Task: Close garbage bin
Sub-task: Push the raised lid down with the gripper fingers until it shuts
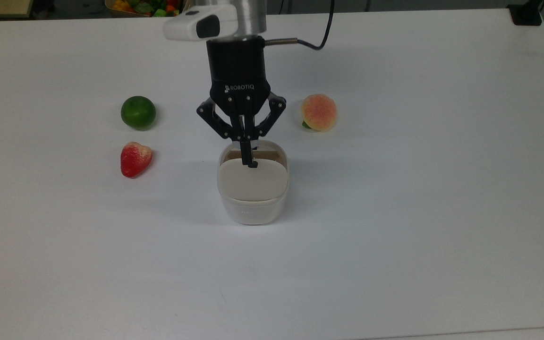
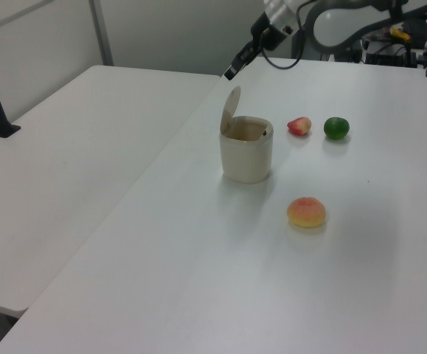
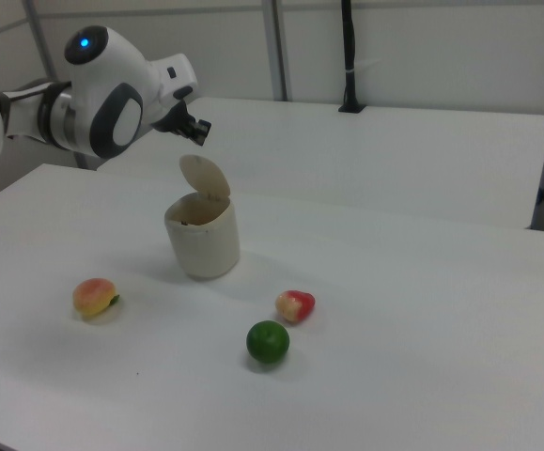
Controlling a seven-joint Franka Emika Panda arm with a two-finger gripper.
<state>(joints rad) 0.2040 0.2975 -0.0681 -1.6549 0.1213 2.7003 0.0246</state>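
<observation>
The garbage bin (image 1: pixel 253 200) stands near the middle of the white table (image 1: pixel 395 236). Its lid (image 1: pixel 252 179) is open and stands nearly upright at the back edge, as the left view (image 2: pixel 231 109) and the right view (image 3: pixel 206 176) show. The gripper (image 1: pixel 248 158) hangs above the bin with its two fingers pressed together, so nothing is between them. In the top view the fingertips overlap the upper edge of the lid; in the left view the gripper (image 2: pixel 231 72) seems to be a little above the lid and not touching it, but this is hard to judge.

On the top view's left lie a green lime (image 1: pixel 138 112) and, just below it, a red strawberry (image 1: pixel 135 158). On the top view's right lies a peach (image 1: pixel 318 112). All three fruits are well apart from the bin.
</observation>
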